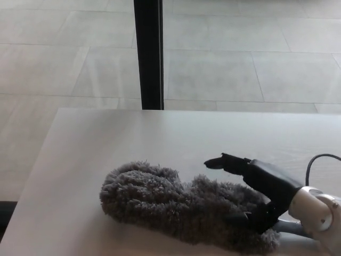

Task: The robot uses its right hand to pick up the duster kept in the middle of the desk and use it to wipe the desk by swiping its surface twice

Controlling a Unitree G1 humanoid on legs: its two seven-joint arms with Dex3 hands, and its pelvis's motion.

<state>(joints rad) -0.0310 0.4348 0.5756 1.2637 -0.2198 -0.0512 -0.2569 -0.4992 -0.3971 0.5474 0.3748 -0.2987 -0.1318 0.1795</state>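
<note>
**Right hand reaches over duster, handle lies beneath the wrist**

A pale desk (160, 133) stands before a tiled floor and a dark post (148, 53). On its near half lies the grey duster (181, 205), its long axis running left to right, fluffy head toward the robot's left, slim handle (290, 228) pointing right. The right hand (256, 186) hovers over the head's right end, fingers spread and empty. The handle sits just below and right of it. The left hand is nowhere visible.

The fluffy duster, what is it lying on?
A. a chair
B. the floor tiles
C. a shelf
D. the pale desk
D: the grey duster lies flat on the pale desk, with the right hand over its handle end; the floor tiles show only beyond the desk's far and left edges.
</note>
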